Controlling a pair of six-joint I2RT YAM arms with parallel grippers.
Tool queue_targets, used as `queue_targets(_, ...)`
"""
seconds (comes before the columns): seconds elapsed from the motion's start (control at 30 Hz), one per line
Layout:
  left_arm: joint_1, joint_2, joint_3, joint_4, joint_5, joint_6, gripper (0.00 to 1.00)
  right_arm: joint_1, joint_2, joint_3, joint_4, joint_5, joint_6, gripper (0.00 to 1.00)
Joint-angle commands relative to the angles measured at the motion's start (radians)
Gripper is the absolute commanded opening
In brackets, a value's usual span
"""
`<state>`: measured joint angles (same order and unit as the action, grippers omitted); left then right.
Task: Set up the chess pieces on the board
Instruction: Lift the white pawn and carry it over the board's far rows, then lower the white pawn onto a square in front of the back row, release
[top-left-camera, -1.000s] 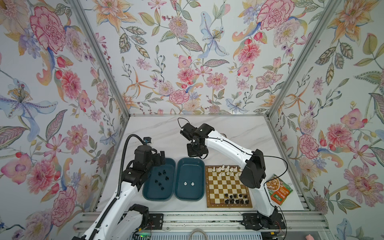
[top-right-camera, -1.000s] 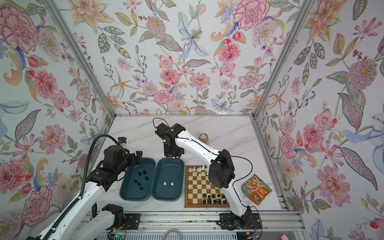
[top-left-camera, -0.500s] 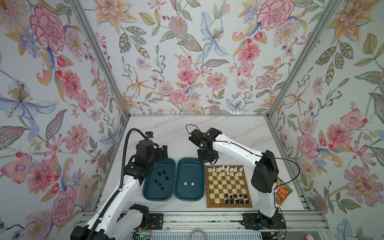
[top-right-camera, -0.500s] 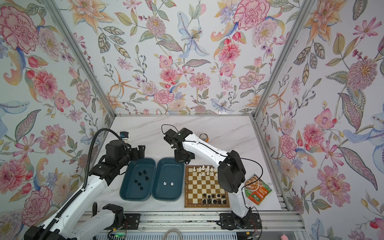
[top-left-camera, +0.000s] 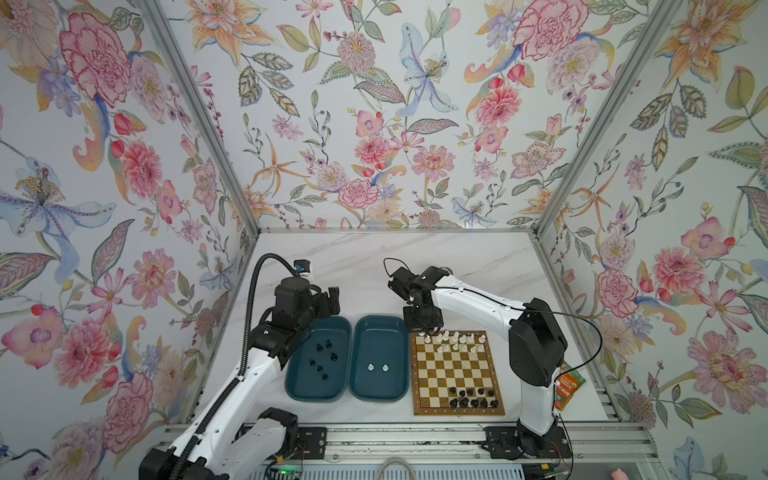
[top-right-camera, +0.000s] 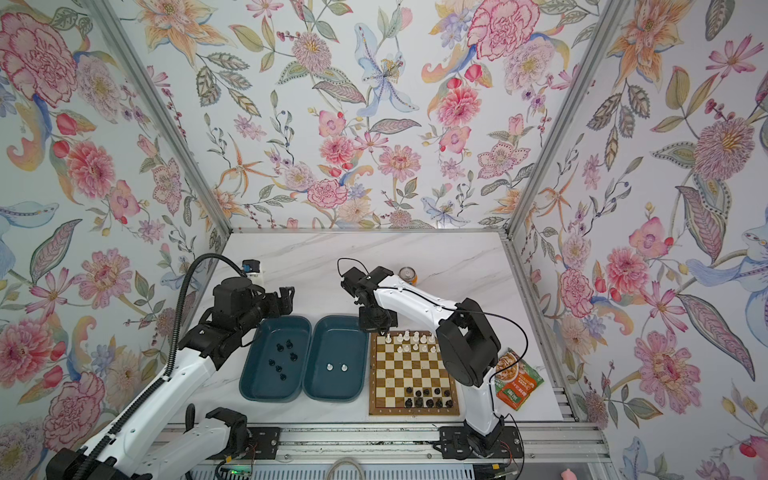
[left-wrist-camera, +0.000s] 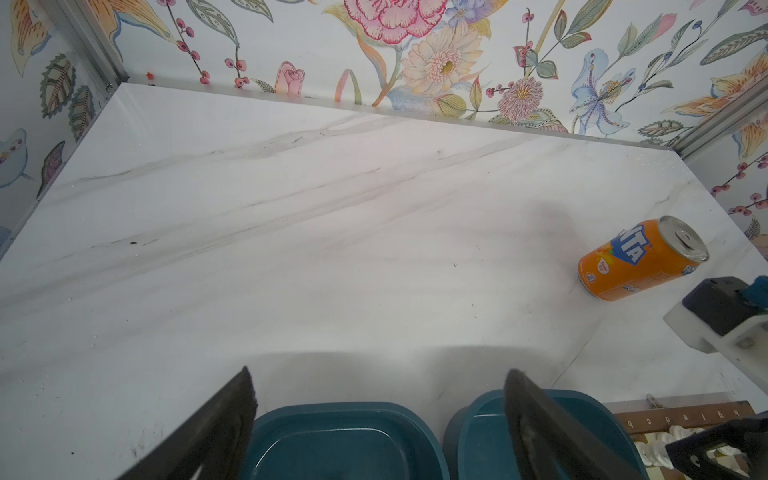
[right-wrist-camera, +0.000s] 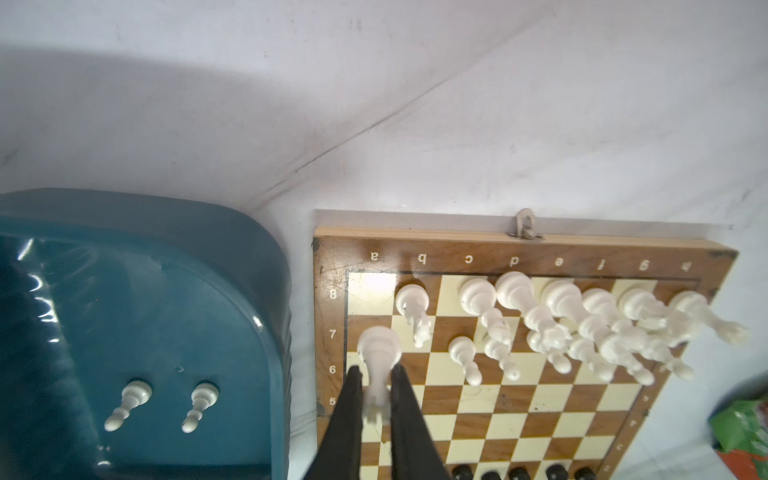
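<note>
Noted a tall white piece (right-wrist-camera: 379, 347) pinched near its head in the right gripper (right-wrist-camera: 377, 370), jaws clenched on it, base over the a-file near the far corner of the board (right-wrist-camera: 540, 248). Could not tell whether the base touched wood. Found corner square a8 (right-wrist-camera: 371, 293) bare and the rest of that rank filled with white pieces (right-wrist-camera: 561, 295), pawns crowded in front. Counted two white pawns (right-wrist-camera: 133, 392) upright in the teal tray (right-wrist-camera: 249, 257) just beside the board. Saw black pieces (top-left-camera: 333, 356) loose in the second teal tray (top-left-camera: 303, 388) and a black row (top-left-camera: 471, 397) along the board's near edge. Recorded the left gripper (left-wrist-camera: 380, 386) spread wide, empty, hovering above the trays' far ends. Logged a Fanta can (left-wrist-camera: 640, 262) and a snack packet (top-right-camera: 517, 382) off the board.

Judged step: seating this piece, probably on a8. Next: nudge to the corner, lower flat, release without clipping its neighbour on b8.
</note>
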<state>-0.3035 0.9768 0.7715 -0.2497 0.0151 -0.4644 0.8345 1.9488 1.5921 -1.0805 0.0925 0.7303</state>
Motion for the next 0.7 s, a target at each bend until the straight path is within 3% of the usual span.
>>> queue_targets(0.0, -0.008, 0.011, 0.041, -0.018, -0.026, -0.002, 0.95, 0.000, -0.027, -0.027, 0.046, -0.022, 0.012, 0.12)
queue_targets(0.67, -0.008, 0.042, 0.071, -0.021, -0.019, 0.010, 0.97, -0.016, 0.012, -0.104, 0.132, -0.063, 0.018, 0.13)
